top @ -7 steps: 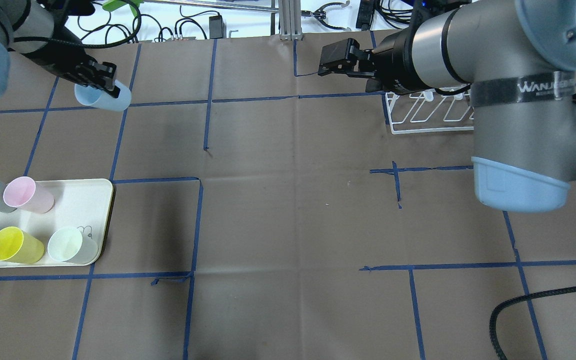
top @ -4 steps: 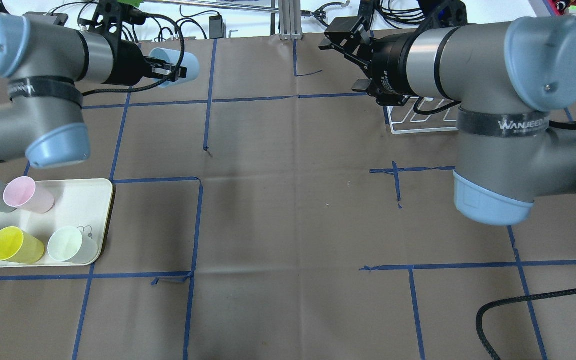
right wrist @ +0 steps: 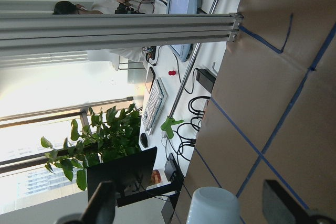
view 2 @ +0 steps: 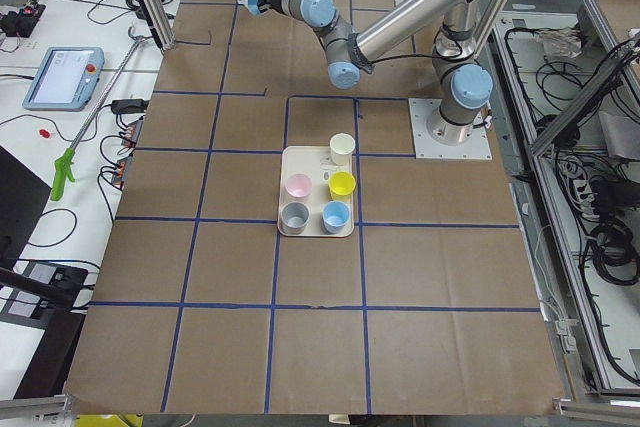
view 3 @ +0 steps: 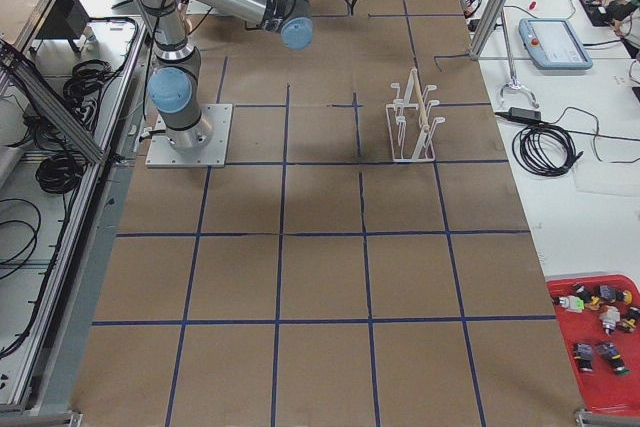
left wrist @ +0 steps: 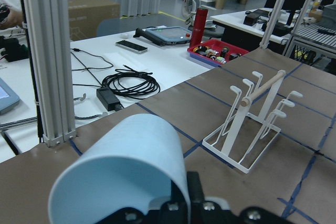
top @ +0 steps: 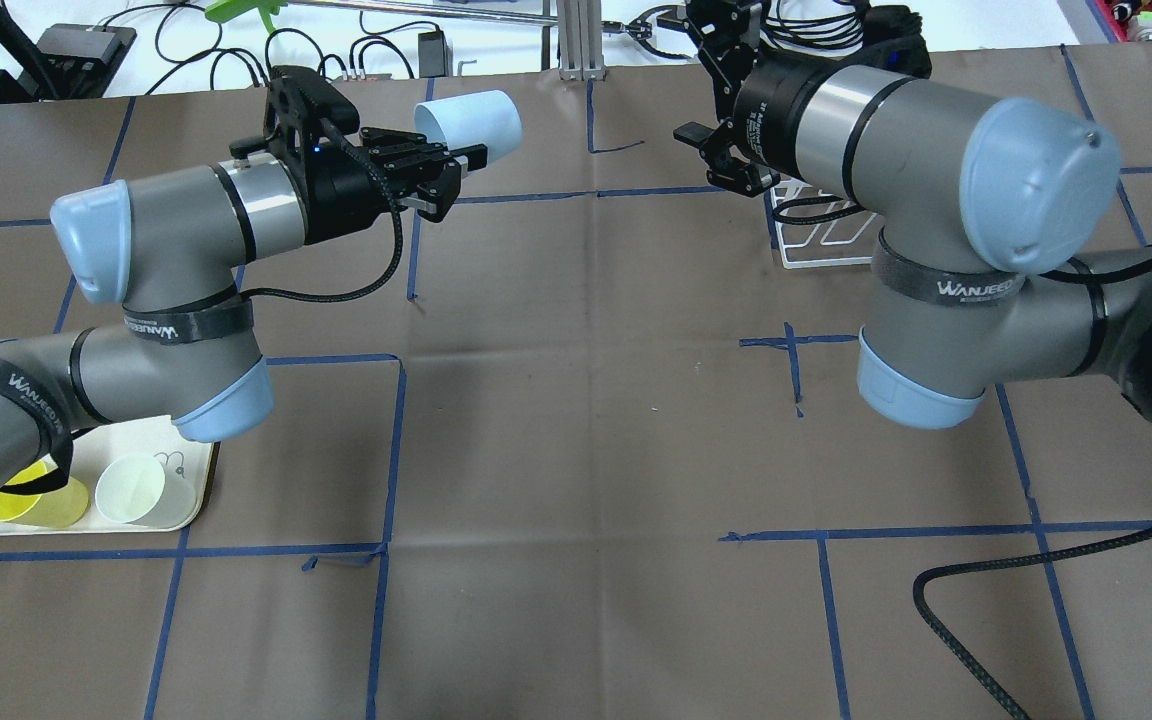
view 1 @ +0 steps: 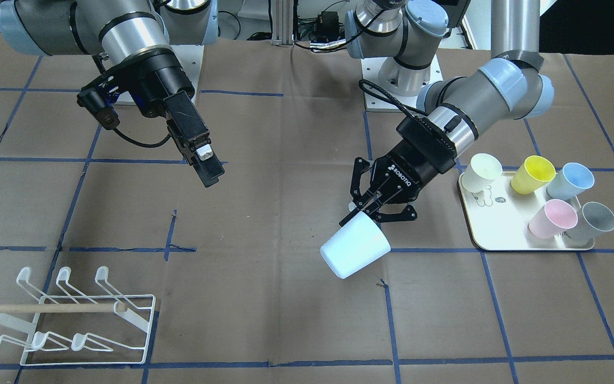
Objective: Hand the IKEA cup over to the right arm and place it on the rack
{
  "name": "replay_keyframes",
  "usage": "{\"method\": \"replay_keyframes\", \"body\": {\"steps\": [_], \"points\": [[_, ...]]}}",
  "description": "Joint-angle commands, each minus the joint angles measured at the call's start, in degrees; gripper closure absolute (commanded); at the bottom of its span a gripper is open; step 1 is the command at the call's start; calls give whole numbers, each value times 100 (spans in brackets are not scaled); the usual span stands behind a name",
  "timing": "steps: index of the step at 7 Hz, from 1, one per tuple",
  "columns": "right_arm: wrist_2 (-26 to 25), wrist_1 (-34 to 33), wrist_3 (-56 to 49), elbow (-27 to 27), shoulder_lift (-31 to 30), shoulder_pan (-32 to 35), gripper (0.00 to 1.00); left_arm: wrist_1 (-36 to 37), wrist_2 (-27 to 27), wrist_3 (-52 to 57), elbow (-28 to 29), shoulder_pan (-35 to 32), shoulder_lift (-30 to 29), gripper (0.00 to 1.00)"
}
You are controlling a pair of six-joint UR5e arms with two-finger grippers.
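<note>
Currently: left end effector (view 1: pixel 372 210) pinches the tilted pale blue cup (view 1: pixel 355 248) mid-frame above the table (view 1: pixel 285 320); right end effector (view 1: pixel 208 168), upper left, fingers spread.

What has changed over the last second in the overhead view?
The left gripper, shut on the light blue cup, carried it rightward toward the centre. The right gripper, open, swung farther out and turned to face the cup. The rack and tray stayed put.

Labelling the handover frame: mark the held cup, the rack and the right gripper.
held cup (view 1: pixel 360 242): front-facing view, side wall.
rack (view 1: pixel 46 308): front-facing view, wooden dowel.
right gripper (view 1: pixel 207 162): front-facing view, between its fingertips.
</note>
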Motion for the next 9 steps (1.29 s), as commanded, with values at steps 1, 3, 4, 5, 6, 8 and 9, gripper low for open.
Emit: {"method": "replay_keyframes", "body": {"steps": [1, 3, 4, 5, 6, 8, 9], "points": [[-29, -1022, 582, 47, 415, 0, 1, 135, 361, -183, 29, -552, -210, 98], [-3, -1288, 839, 91, 836, 9, 0, 808, 857, -746, 460, -1002, -813, 99], [-20, -1210, 856, 134, 908, 9, 0, 1743, 822, -1417, 469, -1003, -1078, 99], [-21, -1218, 848, 361, 917, 9, 0, 2353, 778, -1824, 478, -960, -1211, 98], [-21, -1244, 839, 537, 935, 0, 0, 2402, 769, -1880, 452, -959, -1221, 98], [14, -1288, 847, 452, 1127, 9, 0, 2403, 760, -1898, 399, -950, -1178, 97], [58, -1358, 847, 312, 1276, 9, 1, 2403, 760, -1898, 382, -959, -1178, 97]]}}
